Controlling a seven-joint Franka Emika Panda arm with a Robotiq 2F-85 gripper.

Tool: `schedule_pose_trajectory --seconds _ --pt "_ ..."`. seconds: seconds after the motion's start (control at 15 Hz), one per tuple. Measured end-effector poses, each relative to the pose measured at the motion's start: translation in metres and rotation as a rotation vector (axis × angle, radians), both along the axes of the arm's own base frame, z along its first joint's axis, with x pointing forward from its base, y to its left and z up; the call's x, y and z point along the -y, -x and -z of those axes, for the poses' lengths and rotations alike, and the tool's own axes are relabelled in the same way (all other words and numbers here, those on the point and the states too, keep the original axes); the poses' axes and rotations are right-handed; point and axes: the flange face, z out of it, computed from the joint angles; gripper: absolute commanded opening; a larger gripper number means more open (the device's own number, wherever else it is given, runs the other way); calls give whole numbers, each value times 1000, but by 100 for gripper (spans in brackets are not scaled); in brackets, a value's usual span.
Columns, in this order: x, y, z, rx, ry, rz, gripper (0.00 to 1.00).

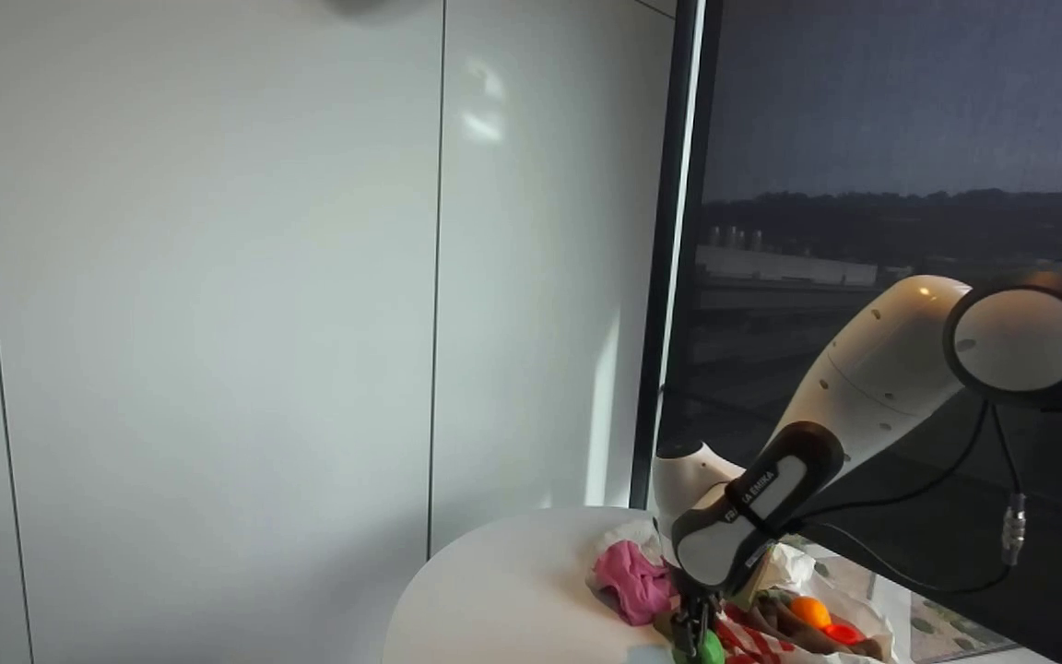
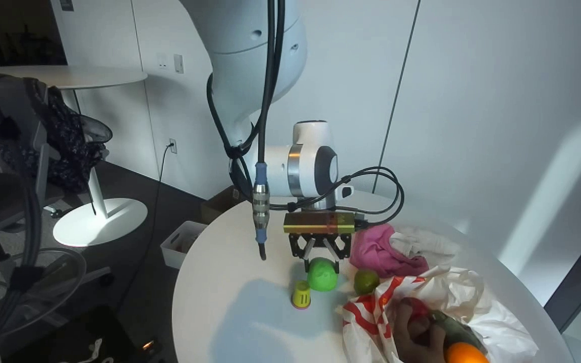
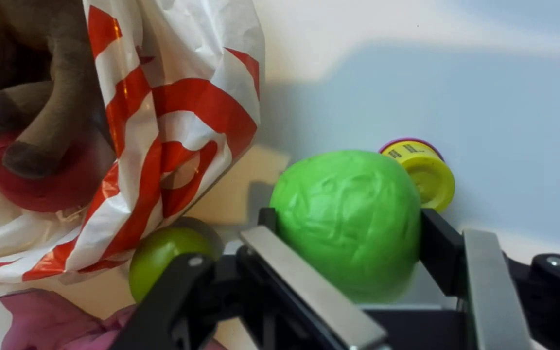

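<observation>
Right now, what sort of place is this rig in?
Probably an office or lab common area: a wheeled chair, a white pedestal table in the background, and a tall dark-framed window point that way.

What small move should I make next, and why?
I'd probably try a short, straight lift before any sideways travel. The jaws seem closed on the green ball from both sides, but there is a yellow tub on one side and a green fruit on the other, so sliding sideways might bump either if the ball isn't high enough. I can't tell whether the ball clears the table.
</observation>
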Motion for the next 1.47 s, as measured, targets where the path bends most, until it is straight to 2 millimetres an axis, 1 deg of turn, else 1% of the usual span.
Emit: schedule_pose_trajectory --seconds 0.27,0.33,0.4,0.47,0.67,0.87,1.0,1.07,1.13,1.2,1.33,1.47 --pt "-14 -9 35 -28 38 -60 47" --pt "-16 -13 41 -29 44 -70 86" --pt "-19 -17 46 -28 49 -76 94" --pt "-20 -22 50 -27 53 -80 99" --pt "-19 -33 52 -12 65 -83 100" --pt "-7 -45 40 18 86 -73 100" --pt "12 -54 23 55 110 -41 100" --pt "27 -59 12 76 121 -10 100" --pt "46 -63 -1 100 131 32 100" --pt "68 -66 -14 123 142 79 100" --pt "121 -68 -40 161 160 185 100" --pt "177 -62 -61 184 172 296 100"
